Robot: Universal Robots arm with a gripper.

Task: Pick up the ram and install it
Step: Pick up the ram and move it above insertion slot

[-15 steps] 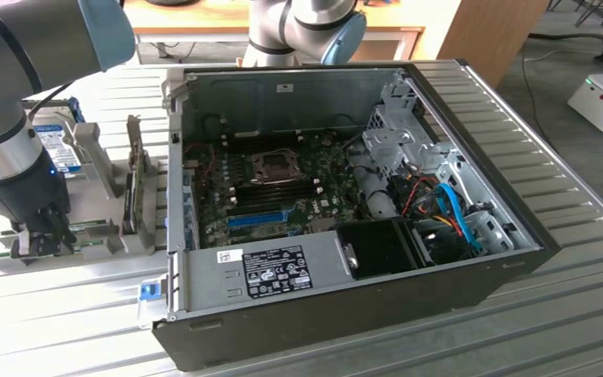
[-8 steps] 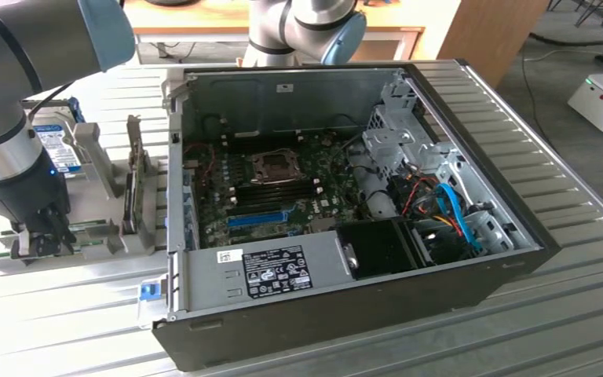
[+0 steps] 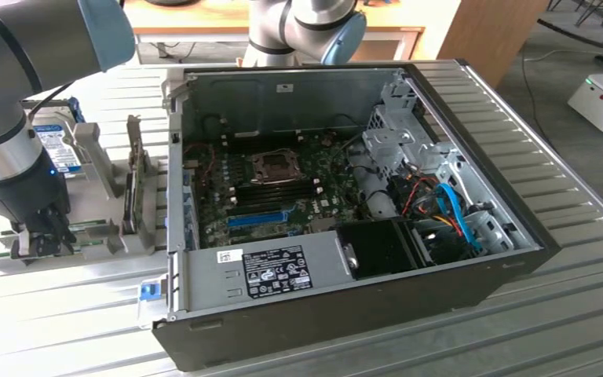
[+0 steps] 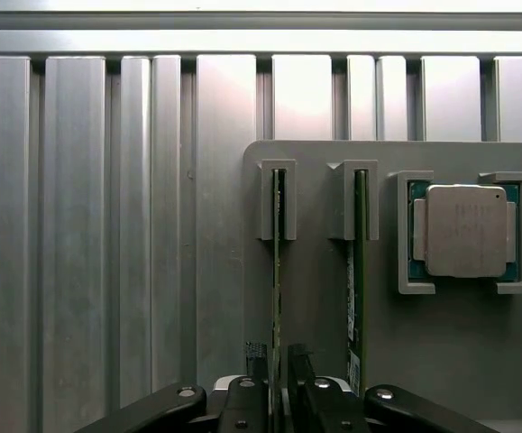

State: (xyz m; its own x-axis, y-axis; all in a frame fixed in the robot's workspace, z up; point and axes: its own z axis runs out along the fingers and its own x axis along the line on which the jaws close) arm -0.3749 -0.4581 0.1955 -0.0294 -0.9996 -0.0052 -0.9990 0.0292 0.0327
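The gripper [image 4: 277,359] is down at the grey holder [image 4: 319,289] and its jaws stand open, one of the fingers [image 4: 256,365] on each side of the ram [image 4: 277,271]. That stick stands on edge in its guide slot, the one farther from the processor chip [image 4: 463,230]. A second stick [image 4: 358,271] sits in the neighbouring slot. I see no squeeze on the board yet, only a slim gap either side.

To my eye, the grasp goes well if the stick stays centred between the pads and the wrist stays square to the guide. That way the closing fingers meet the flat faces together and do not lever the thin board against the slot wall (it would bend easily, I'd guess). Keeping clear of the neighbouring stick matters too.

The wrist view gives the fine alignment: board edge, guide and fingertips all in one line. The exterior view gives the wider room. The arm [image 3: 9,118] reaches down at that view's left, beside a hard drive [image 3: 59,153] propped in the same rack. The open computer case [image 3: 385,314] lies right beside the rack on the slatted table [image 3: 574,259], with its motherboard [image 3: 280,184] exposed.
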